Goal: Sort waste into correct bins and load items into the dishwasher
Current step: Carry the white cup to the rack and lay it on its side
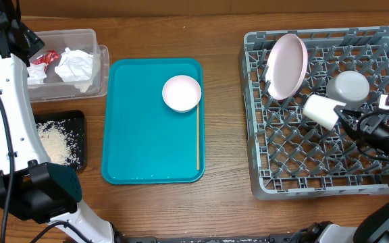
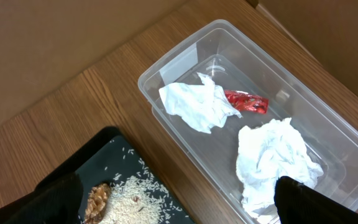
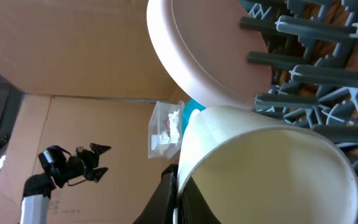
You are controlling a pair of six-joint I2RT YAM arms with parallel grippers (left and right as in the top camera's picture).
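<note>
My right tool (image 1: 340, 116), closed on the rim of the small white cup (image 1: 319, 111) over the big grey plastic peg rack (image 1: 296, 169), needed, I judged, to tip it mouth-down between free pegs.

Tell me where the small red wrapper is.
Overhead view, far left: the small red wrapper lies inside the clear plastic rectangular tub, beside crumpled white paper napkins.

A robot lab bench; cardboard screens (image 3: 73, 50) wall a wooden table (image 1: 221, 27); my black left gripper tops its white arm
</note>
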